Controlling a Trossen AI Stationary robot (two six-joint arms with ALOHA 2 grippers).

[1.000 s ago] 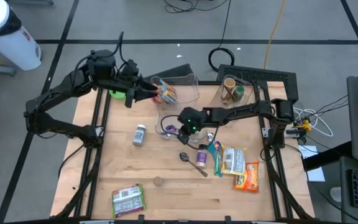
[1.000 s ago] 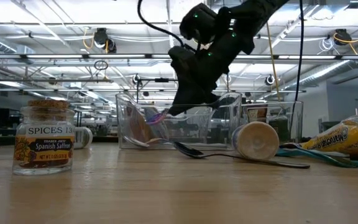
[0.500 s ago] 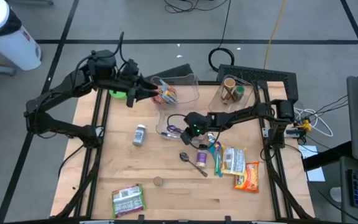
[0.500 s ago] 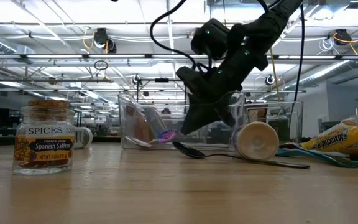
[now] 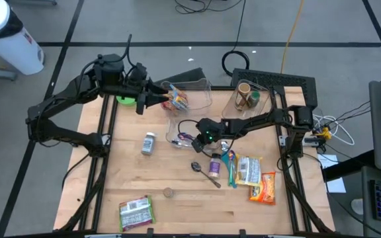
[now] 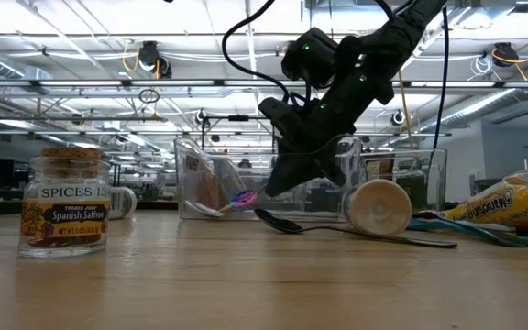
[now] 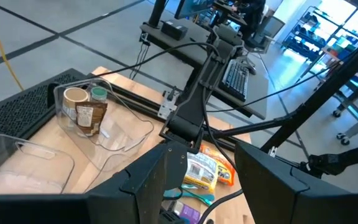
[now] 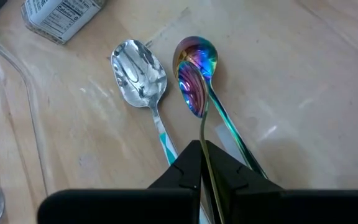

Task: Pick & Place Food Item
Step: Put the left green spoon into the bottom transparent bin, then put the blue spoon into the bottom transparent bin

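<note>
While my right gripper [image 8: 202, 163] is pinching shut on the iridescent spoon [image 8: 194, 71], its rainbow bowl is gleaming over scuffed pale wooden table [image 8: 303, 81]; left gripper [image 5: 152, 98] half-open

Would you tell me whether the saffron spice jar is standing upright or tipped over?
Upright. In the low view the saffron spice jar stands on its base on the table, cork on top, label reading level.

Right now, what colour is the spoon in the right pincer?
Iridescent rainbow spoon, shown best in the right wrist view.

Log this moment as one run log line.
right pincer: shut on iridescent spoon | left pincer: half-open, high above table
</note>
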